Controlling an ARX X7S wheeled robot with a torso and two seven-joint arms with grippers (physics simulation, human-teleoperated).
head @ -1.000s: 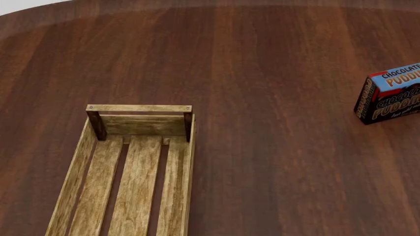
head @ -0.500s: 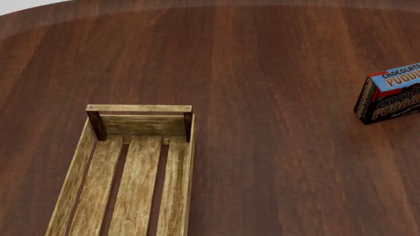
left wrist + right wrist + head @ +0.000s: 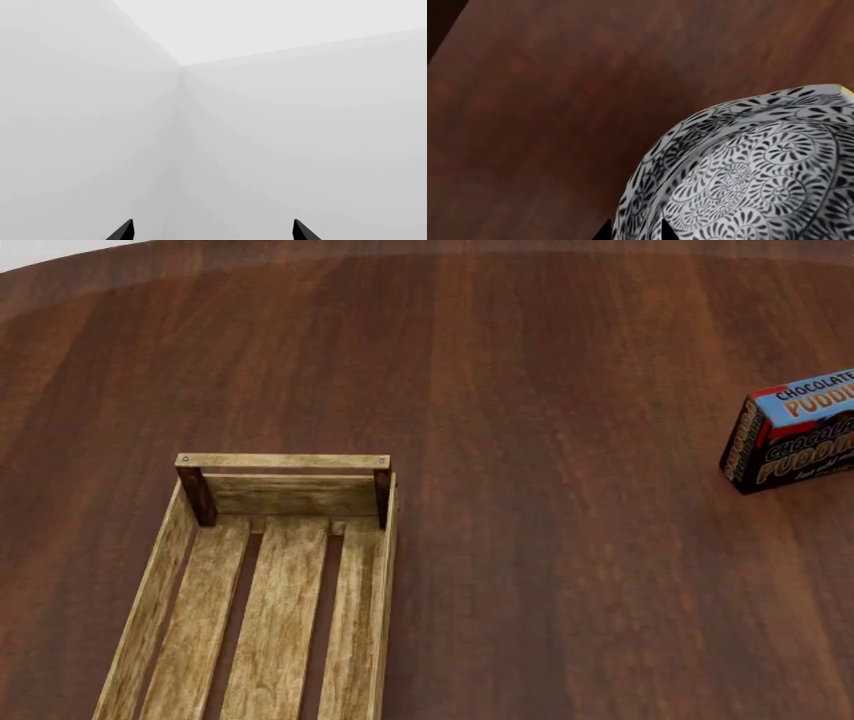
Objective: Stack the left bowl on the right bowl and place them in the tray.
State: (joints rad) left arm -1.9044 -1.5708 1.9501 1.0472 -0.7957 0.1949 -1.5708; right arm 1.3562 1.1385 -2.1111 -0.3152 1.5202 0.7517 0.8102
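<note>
Black-and-white swirl-patterned ceramic bowl (image 3: 740, 175) sits in your right gripper (image 3: 634, 232), jaws pinching its rim. The light-wood slatted tray (image 3: 180, 570), at 7 o'clock in the head view, lies empty. Left gripper (image 3: 212, 231) gapes at blank wall. The thin rim grip may slip; only 1 bowl is visible.

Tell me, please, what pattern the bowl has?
Black swirls on white cover the bowl, clearest in the right wrist view.

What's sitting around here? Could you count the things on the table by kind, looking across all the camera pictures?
Light-wood slatted crate trays: 1
Chocolate pudding boxes: 1
Black-and-white patterned bowls: 1, seen only in the right wrist view, with the right tool at its rim
Total: 3 things, the tray and pudding box on the dark wooden table, the bowl in the right gripper. A second bowl is not in view.
</note>
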